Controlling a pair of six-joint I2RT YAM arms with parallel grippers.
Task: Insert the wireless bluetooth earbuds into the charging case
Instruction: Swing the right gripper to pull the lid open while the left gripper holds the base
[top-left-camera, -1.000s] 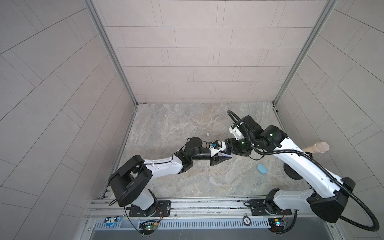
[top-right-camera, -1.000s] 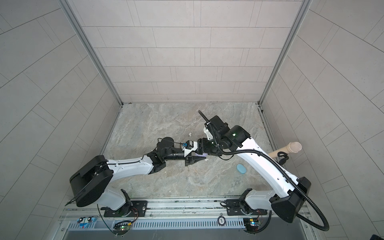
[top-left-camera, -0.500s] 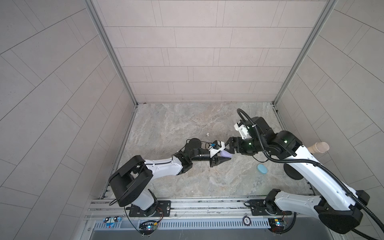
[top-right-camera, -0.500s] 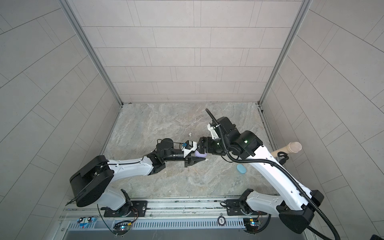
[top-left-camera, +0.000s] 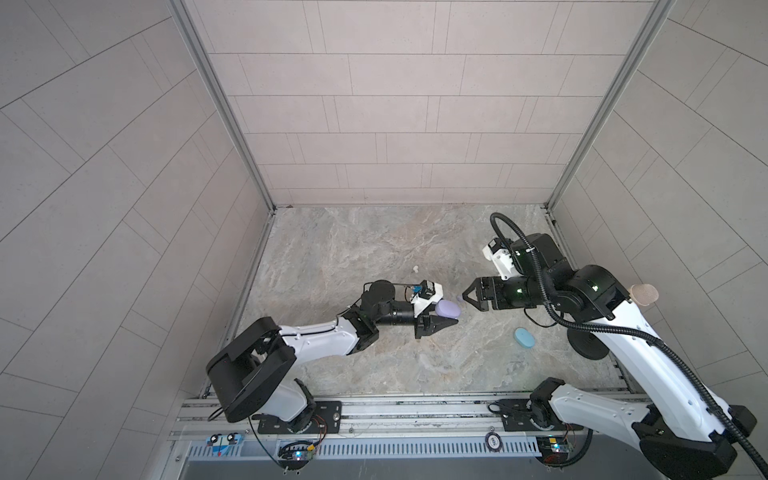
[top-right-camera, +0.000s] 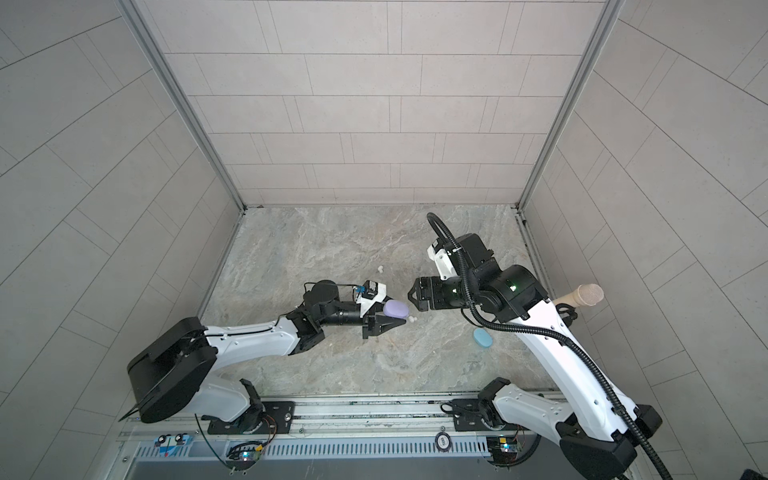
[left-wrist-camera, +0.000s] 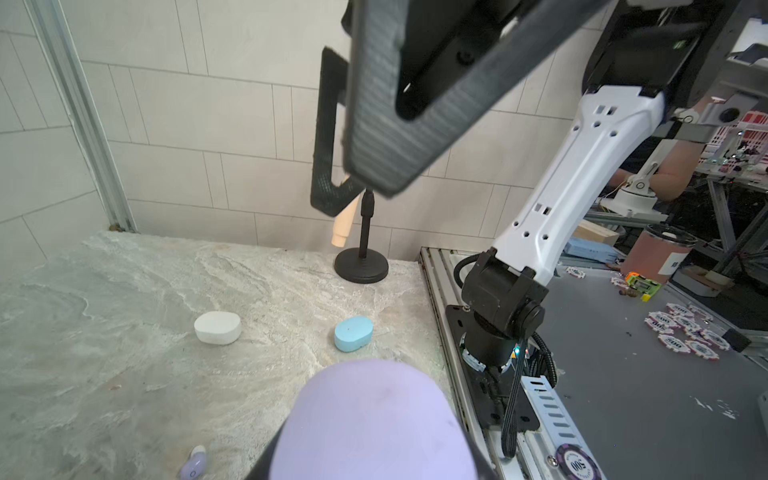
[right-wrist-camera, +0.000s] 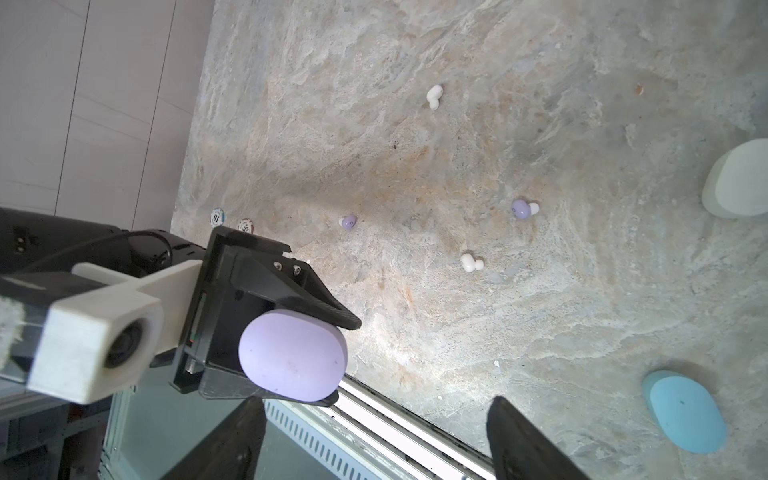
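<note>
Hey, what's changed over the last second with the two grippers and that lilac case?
The right gripper drew back to the right, away from the lilac case it had been up against. There is now a clear gap between them, and its jaws stand open and empty. The left gripper drew back a little to the left, jaws still shut on the lilac case. The blue case has not moved.

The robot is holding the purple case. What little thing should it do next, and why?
Probably move the right gripper to the lilac case and lift its lid. The left gripper grips that case, which looks shut; the right jaws stand open and empty; two lilac earbuds lie loose on the table, so nothing can go in yet.
</note>
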